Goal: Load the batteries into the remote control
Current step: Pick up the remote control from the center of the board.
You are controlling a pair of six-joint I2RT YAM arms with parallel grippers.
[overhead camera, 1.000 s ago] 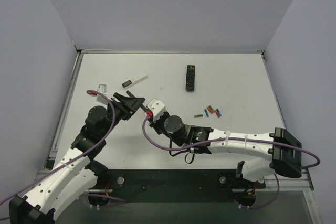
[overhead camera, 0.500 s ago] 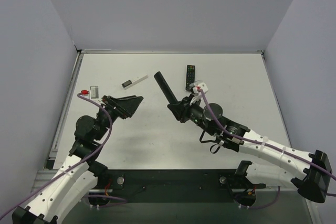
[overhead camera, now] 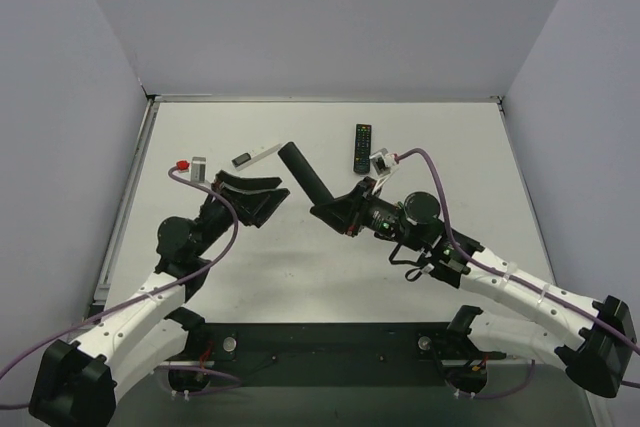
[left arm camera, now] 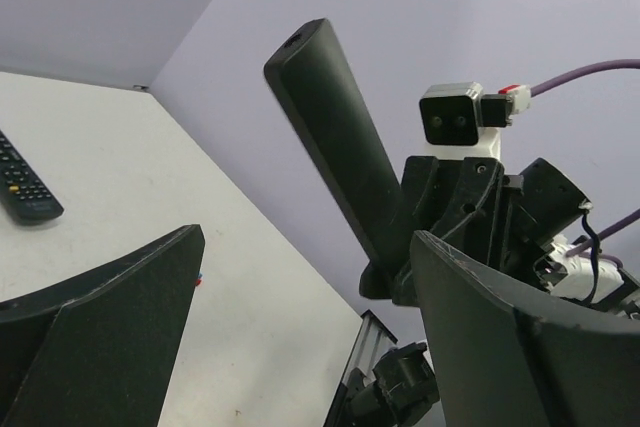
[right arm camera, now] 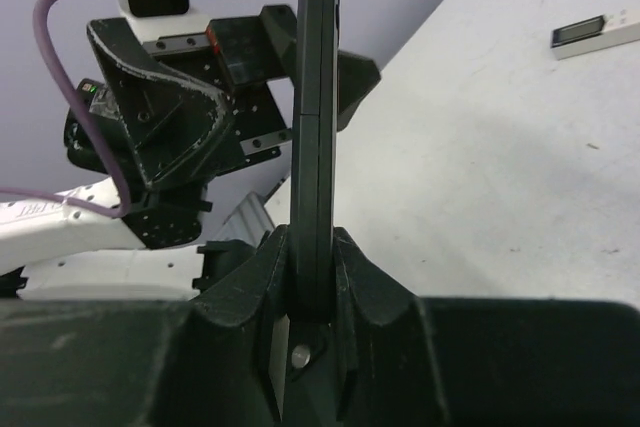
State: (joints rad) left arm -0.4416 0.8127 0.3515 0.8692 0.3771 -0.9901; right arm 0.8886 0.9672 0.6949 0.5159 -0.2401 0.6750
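Note:
The remote control [overhead camera: 305, 175] is a plain black bar held off the table, slanting up and to the left. My right gripper [overhead camera: 335, 205] is shut on its lower end. In the right wrist view the bar [right arm camera: 318, 97] stands edge-on between the two fingers [right arm camera: 275, 252]. My left gripper [overhead camera: 272, 202] is open wide just left of the bar, not touching it. From the left wrist the bar [left arm camera: 335, 137] rises beyond the spread fingers [left arm camera: 470, 327]. Of the batteries, only a blue and red speck [left arm camera: 199, 278] shows on the table; in the top view the right arm covers them.
A longer black remote with coloured buttons [overhead camera: 362, 147] lies at the back, right of centre. A thin white stick with a dark end [overhead camera: 258, 155] lies at the back left. Grey walls close three sides of the table [overhead camera: 460, 147].
The left gripper has opened wide and let go of the bar. The right arm carried the bar right and back, off the table; both grippers have since drawn closer together.

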